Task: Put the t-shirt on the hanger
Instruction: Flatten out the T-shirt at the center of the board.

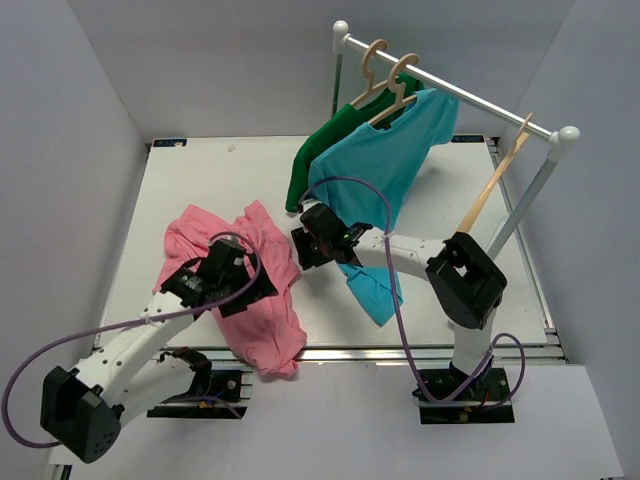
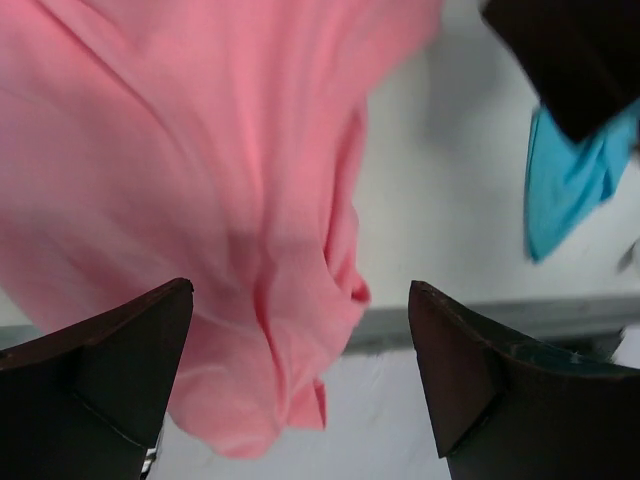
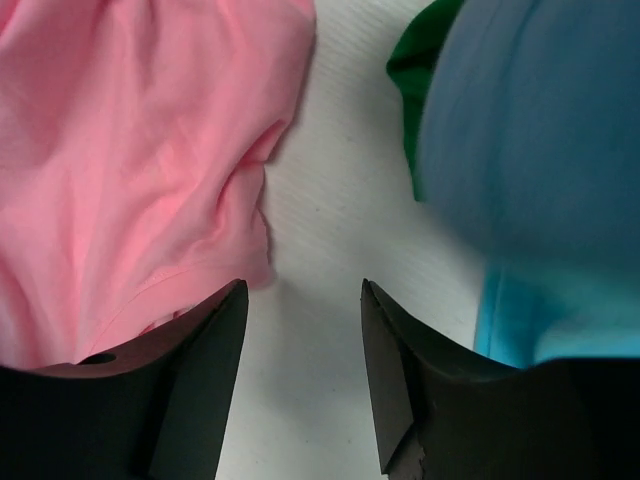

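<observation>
The pink t-shirt (image 1: 268, 335) lies crumpled on the left half of the table, and its lower part hangs over the front edge. My left gripper (image 1: 243, 280) hovers over it. In the left wrist view the left gripper (image 2: 300, 290) is wide open, with the t-shirt (image 2: 200, 150) below and nothing pinched. My right gripper (image 1: 301, 246) is by the shirt's right edge. In its own view the right gripper (image 3: 302, 285) is open over bare table, with the t-shirt (image 3: 120, 150) to its left. The bare wooden hanger (image 1: 492, 188) hangs at the right end of the rail.
A white clothes rail (image 1: 470, 98) stands at the back right. It carries a green shirt (image 1: 325, 140) and a teal-blue shirt (image 1: 385, 160) on hangers. The blue shirt (image 3: 540, 120) hangs close to the right of my right gripper. The table's front edge (image 2: 480, 320) runs beneath the left gripper.
</observation>
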Controlling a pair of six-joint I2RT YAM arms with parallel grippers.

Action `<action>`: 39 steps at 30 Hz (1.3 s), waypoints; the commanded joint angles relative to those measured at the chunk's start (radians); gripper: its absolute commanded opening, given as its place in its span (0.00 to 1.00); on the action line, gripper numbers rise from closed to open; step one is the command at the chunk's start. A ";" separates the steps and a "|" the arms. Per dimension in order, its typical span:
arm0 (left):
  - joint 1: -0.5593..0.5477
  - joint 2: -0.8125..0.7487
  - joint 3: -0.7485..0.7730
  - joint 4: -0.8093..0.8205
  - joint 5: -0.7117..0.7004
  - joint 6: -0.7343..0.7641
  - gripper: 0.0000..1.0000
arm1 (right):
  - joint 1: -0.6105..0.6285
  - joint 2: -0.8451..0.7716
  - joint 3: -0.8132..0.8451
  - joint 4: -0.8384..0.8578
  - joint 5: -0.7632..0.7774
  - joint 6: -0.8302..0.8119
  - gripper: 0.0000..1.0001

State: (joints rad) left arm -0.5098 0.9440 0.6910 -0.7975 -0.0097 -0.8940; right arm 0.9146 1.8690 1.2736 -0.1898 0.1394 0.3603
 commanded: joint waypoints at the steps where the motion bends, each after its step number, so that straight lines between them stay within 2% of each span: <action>1: -0.143 -0.036 -0.048 -0.019 0.008 -0.043 0.98 | 0.001 0.028 0.059 0.004 -0.096 -0.014 0.55; 5: -0.323 0.015 -0.076 0.001 -0.030 -0.048 0.98 | 0.003 0.053 0.059 0.033 -0.168 -0.018 0.54; 7: -0.459 0.073 -0.071 0.026 -0.047 -0.055 0.98 | 0.003 0.055 0.056 0.042 -0.188 -0.015 0.54; 8: -0.504 0.094 -0.053 0.058 -0.055 -0.056 0.98 | 0.003 0.056 0.050 0.049 -0.220 -0.014 0.54; 9: -0.598 0.120 -0.041 0.070 -0.085 -0.059 0.98 | 0.003 0.056 0.046 0.065 -0.233 -0.014 0.54; 12: -0.712 0.240 0.021 0.061 -0.166 -0.078 0.98 | 0.003 0.070 0.041 0.076 -0.253 -0.008 0.54; 15: -0.733 0.350 0.064 0.002 -0.237 -0.106 0.98 | 0.001 0.081 0.030 0.087 -0.254 -0.001 0.54; 19: -0.733 0.406 0.074 -0.054 -0.306 -0.154 0.96 | 0.003 0.110 0.030 0.090 -0.256 0.000 0.53; 21: -0.731 0.406 0.073 -0.075 -0.350 -0.195 0.84 | 0.003 0.119 0.030 0.092 -0.256 0.005 0.50; 23: -0.733 0.397 0.064 -0.112 -0.383 -0.226 0.72 | 0.003 0.128 0.030 0.093 -0.259 0.009 0.42; 24: -0.733 0.380 0.048 -0.118 -0.406 -0.246 0.59 | 0.003 0.128 0.030 0.090 -0.259 0.009 0.28; 26: -0.733 0.365 0.025 -0.129 -0.424 -0.261 0.45 | 0.003 0.114 0.024 0.084 -0.244 0.012 0.11; 27: -0.731 0.349 0.006 -0.131 -0.434 -0.279 0.23 | 0.003 0.104 0.020 0.084 -0.236 0.014 0.06; 28: -0.731 0.342 -0.001 -0.146 -0.453 -0.290 0.11 | 0.001 0.072 0.001 0.084 -0.201 0.012 0.00; 29: -0.731 0.334 -0.004 -0.154 -0.463 -0.301 0.00 | 0.001 0.050 -0.011 0.079 -0.176 0.014 0.00; 33: -0.731 0.270 0.010 -0.212 -0.548 -0.356 0.00 | 0.001 -0.072 -0.071 0.043 -0.043 0.032 0.00; 39: -0.731 0.064 0.209 -0.362 -0.818 -0.413 0.00 | 0.001 -0.350 -0.184 -0.005 0.084 0.055 0.00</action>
State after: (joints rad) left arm -1.2392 1.1152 0.7902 -1.0866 -0.6117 -1.2552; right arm 0.9165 1.6375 1.1122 -0.1810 0.1265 0.3985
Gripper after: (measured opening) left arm 0.028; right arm 0.005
